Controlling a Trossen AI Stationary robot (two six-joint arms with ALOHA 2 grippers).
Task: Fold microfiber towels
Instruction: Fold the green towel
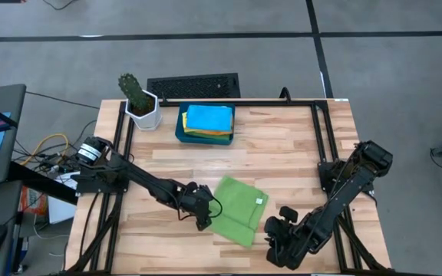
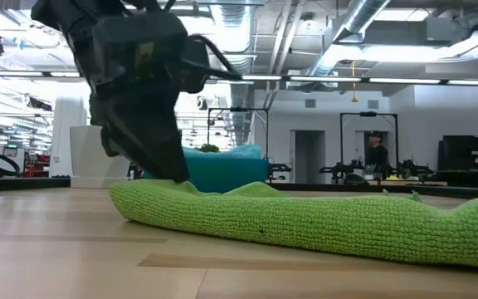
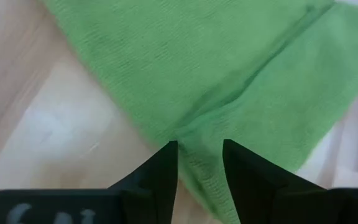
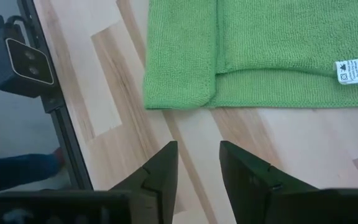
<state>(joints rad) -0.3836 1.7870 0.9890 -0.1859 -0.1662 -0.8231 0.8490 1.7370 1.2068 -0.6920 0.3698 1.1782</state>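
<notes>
We have our left hand closing on the half-folded green towel near the tabletop's front edge — right hand open, empty — others wait in the tray.

We are in a robotics lab: exposed ceiling ducts, more framed rigs behind (a person stands there).

**Around my workspace: everything but the job**

From overhead I see a potted cactus in a white pot at the upper left of the wooden table. A black keyboard lies just beyond the table's top edge. A dark teal tray sits at upper centre. Far off in my low view, a person stands right of centre.
</notes>
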